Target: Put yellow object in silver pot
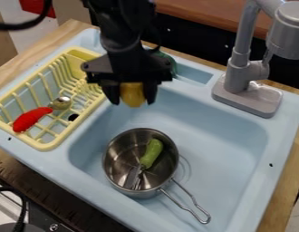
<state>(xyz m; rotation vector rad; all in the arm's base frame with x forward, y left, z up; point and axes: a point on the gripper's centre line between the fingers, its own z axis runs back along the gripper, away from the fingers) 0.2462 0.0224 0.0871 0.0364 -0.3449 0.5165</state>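
Observation:
The black gripper [132,97] hangs over the back left part of the blue sink, at upper centre. It is shut on the yellow object [132,94], which sits between its two fingers with its lower end exposed; its upper part is hidden by the gripper. Below and slightly nearer the camera, the silver pot [115,158] rests in the basin, its wire handle pointing to the lower right. A green-handled utensil [151,153] with a metal end lies inside the pot. The yellow object is above and apart from the pot.
On the left, a yellow dish rack [50,146] holds a red object [31,119] and a small metallic round piece [61,103]. A grey faucet [246,93] stands at the sink's back right. Behind the gripper is a dark green item [169,61] on the sink's back ledge.

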